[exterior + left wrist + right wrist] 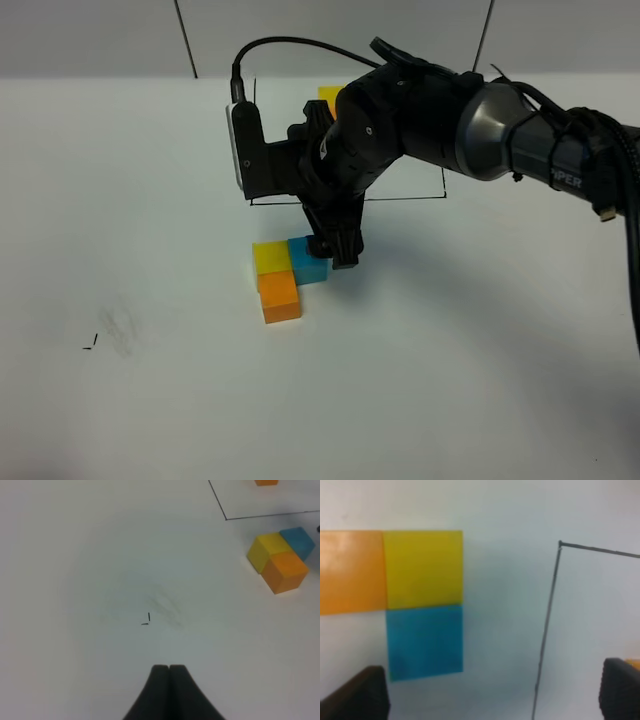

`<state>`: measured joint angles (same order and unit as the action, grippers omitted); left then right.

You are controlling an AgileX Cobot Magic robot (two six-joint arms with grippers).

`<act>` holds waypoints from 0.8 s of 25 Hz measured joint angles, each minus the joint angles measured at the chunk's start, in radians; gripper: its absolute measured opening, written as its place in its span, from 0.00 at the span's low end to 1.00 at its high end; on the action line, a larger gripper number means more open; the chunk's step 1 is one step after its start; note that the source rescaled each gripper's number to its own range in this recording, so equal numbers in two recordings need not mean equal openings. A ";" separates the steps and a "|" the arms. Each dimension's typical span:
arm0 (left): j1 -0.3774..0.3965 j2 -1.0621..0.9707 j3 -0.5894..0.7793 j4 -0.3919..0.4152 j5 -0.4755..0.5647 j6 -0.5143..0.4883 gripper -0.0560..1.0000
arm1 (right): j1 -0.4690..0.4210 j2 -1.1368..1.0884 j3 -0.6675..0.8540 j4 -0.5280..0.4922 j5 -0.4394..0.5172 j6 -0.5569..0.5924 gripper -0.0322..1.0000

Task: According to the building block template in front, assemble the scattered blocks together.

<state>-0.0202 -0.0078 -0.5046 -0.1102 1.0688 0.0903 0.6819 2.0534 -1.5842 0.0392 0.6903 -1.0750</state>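
Observation:
The scattered blocks sit joined in an L below the drawn frame: yellow cube (270, 256), light blue cube (309, 260) to its right and orange cube (281, 297) in front. In the right wrist view the yellow cube (422, 567), blue cube (425, 642) and orange cube (350, 572) touch one another. My right gripper (340, 254) hangs open just over the blue cube's right edge, holding nothing, fingers (360, 695) wide apart. The arm hides most of the building block template (328, 97); only a yellow bit and some orange show. My left gripper (169, 672) is shut and empty, well left of the blocks.
The thin black frame line (400, 198) runs behind the cubes, with a frame corner (560, 544) close to the right gripper. A small black pen mark (90, 345) and a faint smudge (120, 330) lie on the white table at the left.

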 joint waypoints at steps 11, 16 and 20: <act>0.000 0.000 0.000 0.000 0.000 0.000 0.05 | 0.000 -0.050 0.000 -0.044 0.042 0.107 0.15; 0.000 0.000 0.000 0.000 0.000 0.000 0.05 | -0.002 -0.051 0.000 -0.039 0.052 0.173 0.04; 0.000 0.000 0.000 0.000 0.000 0.000 0.05 | -0.034 -0.062 0.000 0.047 0.071 0.280 0.03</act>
<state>-0.0202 -0.0078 -0.5046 -0.1102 1.0688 0.0903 0.6483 1.9919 -1.5842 0.0863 0.7615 -0.7950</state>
